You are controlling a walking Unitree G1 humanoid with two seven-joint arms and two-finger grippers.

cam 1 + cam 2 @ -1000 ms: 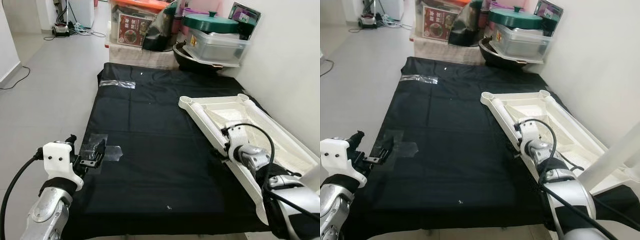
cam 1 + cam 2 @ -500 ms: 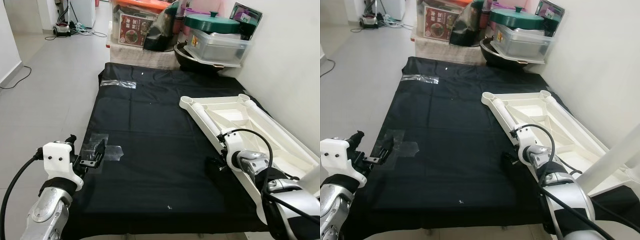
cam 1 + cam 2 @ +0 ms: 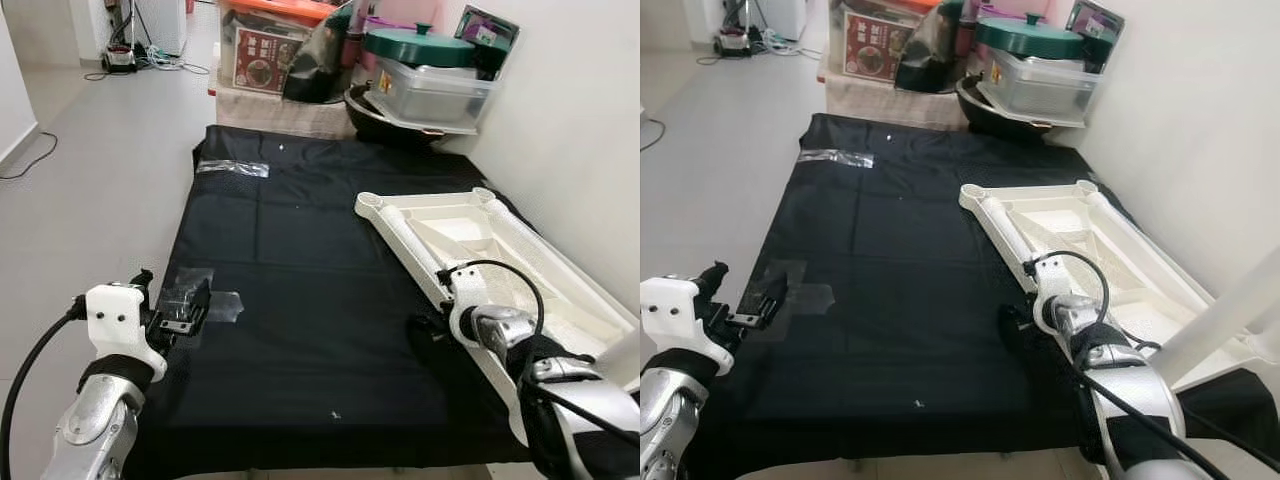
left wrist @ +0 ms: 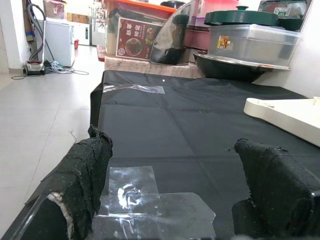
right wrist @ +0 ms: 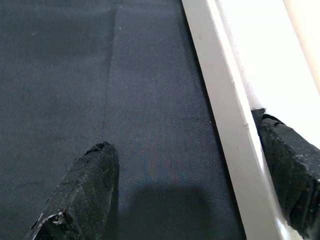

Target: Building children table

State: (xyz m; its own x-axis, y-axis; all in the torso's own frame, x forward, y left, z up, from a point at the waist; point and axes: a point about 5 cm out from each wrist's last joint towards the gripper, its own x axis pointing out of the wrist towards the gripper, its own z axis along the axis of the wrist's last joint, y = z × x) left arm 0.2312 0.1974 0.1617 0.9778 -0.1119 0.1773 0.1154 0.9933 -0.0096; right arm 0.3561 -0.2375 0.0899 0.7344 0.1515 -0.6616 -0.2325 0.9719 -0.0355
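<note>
A white plastic table top [image 3: 500,240] lies upside down on a black cloth [image 3: 300,250], along its right side. My right gripper [image 3: 432,322] is low at the top's near-left rim, open. In the right wrist view one finger [image 5: 85,190] rests over the cloth and the other finger [image 5: 290,165] sits on the white side, so the rim [image 5: 220,90] runs between them. A white table leg [image 3: 1220,320] slants up at the far right. My left gripper [image 3: 172,295] hovers open over clear tape [image 4: 145,200] stuck to the cloth's left edge.
At the back stand a green-lidded pot [image 3: 420,45], a clear plastic box [image 3: 430,92], a black wok [image 3: 385,118] and printed boxes [image 3: 260,55]. A white wall [image 3: 580,150] runs along the right. Grey tiled floor [image 3: 90,180] lies to the left.
My right gripper has swung from above the table rim down toward the cloth, and its fingers now straddle the rim. The left arm has stayed put.
</note>
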